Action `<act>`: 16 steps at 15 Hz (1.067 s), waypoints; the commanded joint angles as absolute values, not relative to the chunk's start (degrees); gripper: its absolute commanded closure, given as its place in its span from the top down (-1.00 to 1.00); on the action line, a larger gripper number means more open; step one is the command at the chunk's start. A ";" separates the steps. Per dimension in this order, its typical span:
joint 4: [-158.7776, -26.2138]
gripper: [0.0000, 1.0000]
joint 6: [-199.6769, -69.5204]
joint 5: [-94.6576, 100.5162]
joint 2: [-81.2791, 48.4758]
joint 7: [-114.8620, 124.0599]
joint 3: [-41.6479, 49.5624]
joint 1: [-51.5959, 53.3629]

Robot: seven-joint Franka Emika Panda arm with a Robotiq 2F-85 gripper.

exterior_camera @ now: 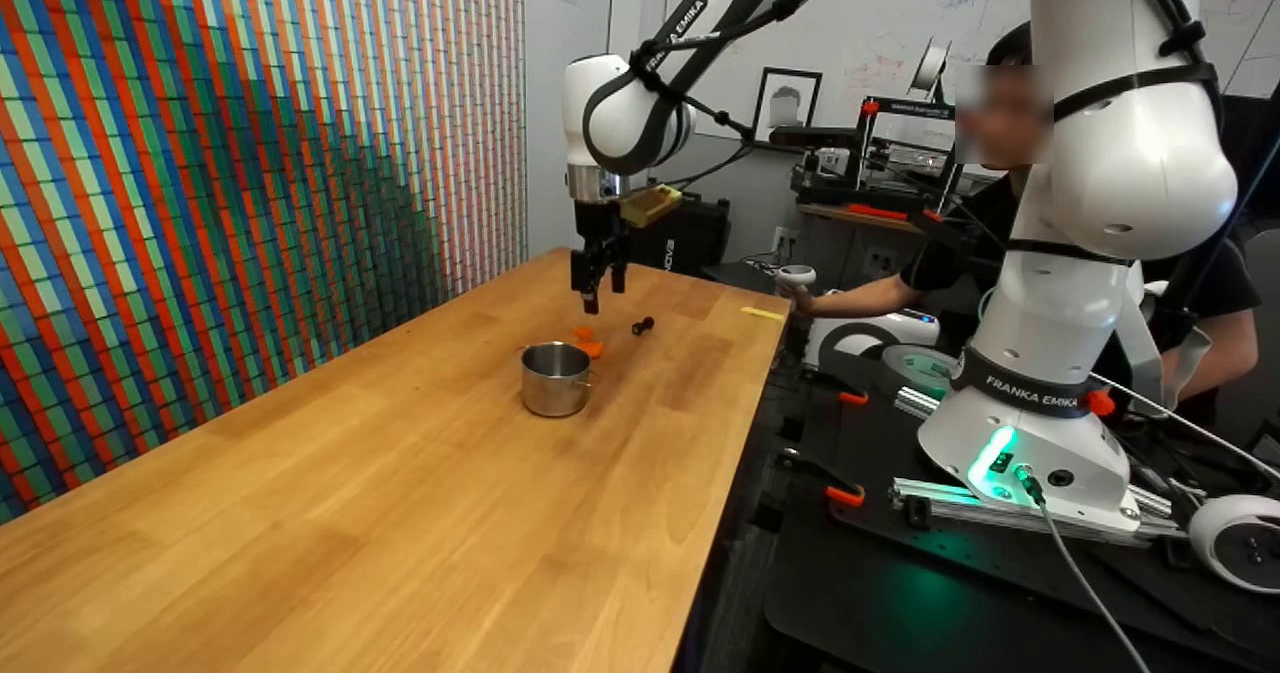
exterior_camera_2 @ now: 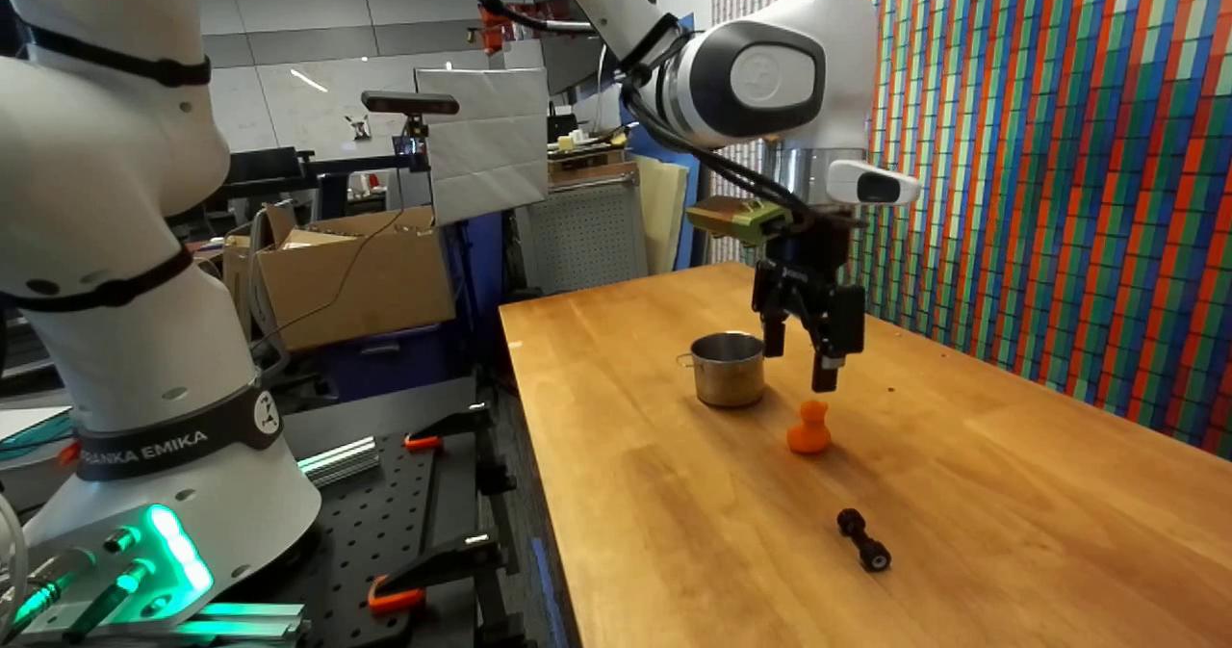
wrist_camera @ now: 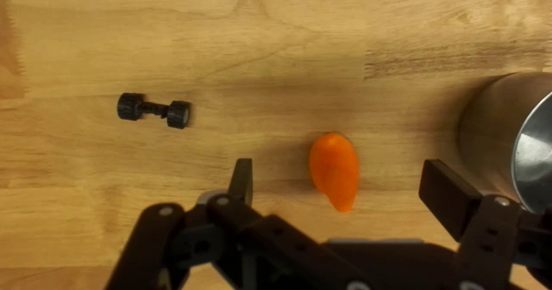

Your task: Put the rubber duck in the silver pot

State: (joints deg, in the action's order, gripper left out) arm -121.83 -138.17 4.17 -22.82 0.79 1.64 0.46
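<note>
The orange rubber duck [exterior_camera_2: 809, 433] stands on the wooden table; in an exterior view it is partly hidden behind the pot [exterior_camera: 592, 350]. In the wrist view the duck [wrist_camera: 334, 165] lies in the gap between the fingers, seen from above. The silver pot [exterior_camera: 555, 393] stands upright beside the duck with a thin wire handle. It also shows in an exterior view [exterior_camera_2: 729, 383] and at the right edge of the wrist view [wrist_camera: 487, 130], partly cut off. My gripper [exterior_camera_2: 799, 363] is open and empty, pointing down above the duck, not touching it; it also shows in an exterior view [exterior_camera: 604, 293].
A small black wheel-and-axle piece [exterior_camera_2: 863, 540] lies on the table [exterior_camera_2: 654, 523] near the duck, on the side away from the pot. A yellow strip [exterior_camera: 763, 313] is on the table's edge. A colourful tiled wall [exterior_camera: 250, 153] borders the table's long side.
</note>
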 commanded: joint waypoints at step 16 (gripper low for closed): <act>-120.81 -0.34 -157.01 7.94 -34.66 9.46 6.43 5.63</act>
